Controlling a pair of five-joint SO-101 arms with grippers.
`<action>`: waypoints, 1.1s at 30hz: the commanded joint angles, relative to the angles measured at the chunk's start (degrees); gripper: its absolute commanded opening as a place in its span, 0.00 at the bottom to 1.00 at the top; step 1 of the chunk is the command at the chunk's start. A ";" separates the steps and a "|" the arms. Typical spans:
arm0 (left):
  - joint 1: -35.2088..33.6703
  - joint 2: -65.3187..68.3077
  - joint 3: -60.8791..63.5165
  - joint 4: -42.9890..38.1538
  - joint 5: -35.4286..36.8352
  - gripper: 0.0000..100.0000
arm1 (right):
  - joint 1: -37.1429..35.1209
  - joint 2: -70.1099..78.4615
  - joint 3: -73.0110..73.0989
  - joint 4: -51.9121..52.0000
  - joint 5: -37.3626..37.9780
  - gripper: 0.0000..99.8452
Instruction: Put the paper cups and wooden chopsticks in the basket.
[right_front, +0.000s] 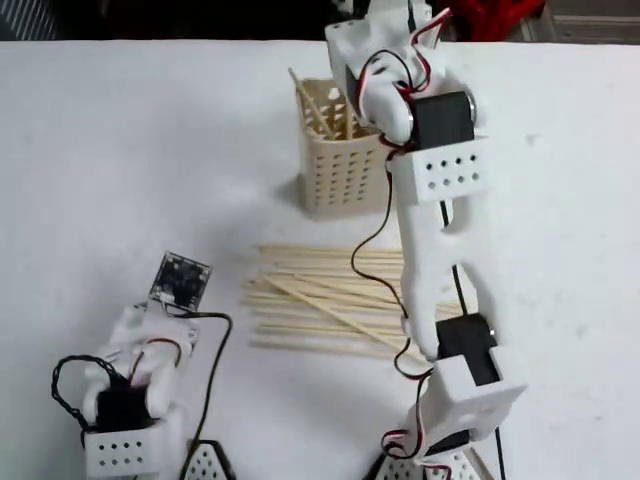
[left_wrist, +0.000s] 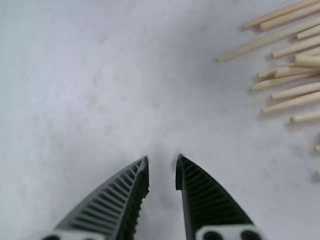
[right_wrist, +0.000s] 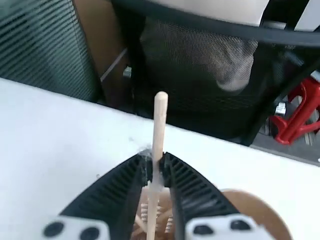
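Wooden stick (right_wrist: 160, 125), pale, stood upright, clamped between the black ribbed fingers of the right pincer (right_wrist: 158, 161). Its rounded end rose above the fingertips. Its lower length ran down behind the pincer body and was cut off at the frame edge.

Basket (right_front: 335, 175), cream lattice, stood directly under that pincer at the far middle of the table (right_front: 120, 150). In the right wrist view only slivers of lattice showed between the fingers. A tan rounded shape (right_wrist: 255, 210) lay beside them, cut off, and it could not be told what it was. From above, the right arm (right_front: 430, 230) covered its own pincer and one side of the basket. A few loose sticks (right_front: 315, 105) leaned inside the basket, poking over the rim.

Pile (right_front: 330, 300) of sticks lay flat at mid-table, between the basket and the arm bases, with one end hidden under the right arm.

Left pincer (left_wrist: 162, 162) had its fingers a little apart with nothing between them, tips just above bare table. Ends of the pile (left_wrist: 290, 75) lay near it, not touching, the rest cut off.

Left arm (right_front: 135, 400) sat folded at the near corner, well apart from the basket.
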 joint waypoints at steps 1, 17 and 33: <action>0.75 -0.48 -0.18 0.35 0.18 0.11 | 0.75 -0.84 -1.85 4.00 -0.53 0.02; 0.75 -0.48 -0.18 0.44 0.18 0.11 | 0.40 -1.01 -2.37 11.65 -0.53 0.20; 0.75 -0.48 -0.18 0.44 0.18 0.11 | -1.27 -6.02 -5.89 5.67 -0.53 0.18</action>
